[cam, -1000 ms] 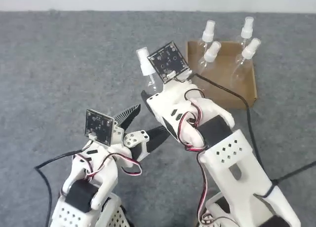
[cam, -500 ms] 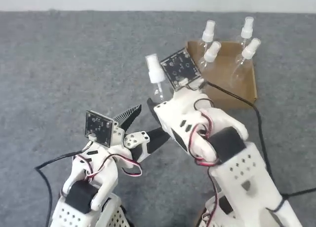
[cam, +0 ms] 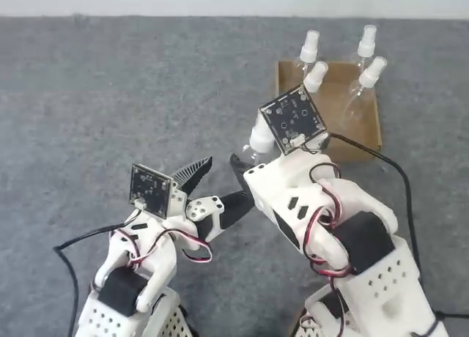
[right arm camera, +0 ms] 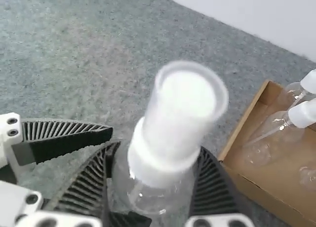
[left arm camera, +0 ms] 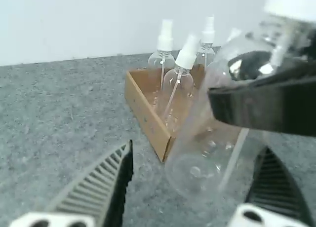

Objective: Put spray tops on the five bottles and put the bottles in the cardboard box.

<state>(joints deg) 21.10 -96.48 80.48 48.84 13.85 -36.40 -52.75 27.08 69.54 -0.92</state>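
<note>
Starting at the lower left of the high view: the left gripper (cam: 226, 180) is spread wide with nothing pinched, and its dark ribbed fingers (cam: 192, 173) point up and to the right, toward the other arm. In its own wrist view the clear bottle looks like it sits between those fingers, but a dark finger of the other gripper crosses in front of it. I can't tell if the left fingers touch the glass at all.

Moving to the middle, the right gripper (right arm camera: 155, 180) is pinching the bottle (right arm camera: 170, 123) around its shoulder, one ribbed finger on each side. The white spray top is on it. In the high view the wrist camera board (cam: 294, 119) covers most of this, so just the white top and a bit of clear body peek out at the board's left edge. The bottle's base is cut off in the right wrist view. It sits just left of the cardboard box (cam: 334, 95), over the grey carpet (cam: 110, 95), not inside the box.

Upper right: four bottles (cam: 316, 76) stand in the box with tops on. Their clear bodies are tough to make out against the cardboard. A black cable (cam: 399, 183) crosses the box's near corner.
</note>
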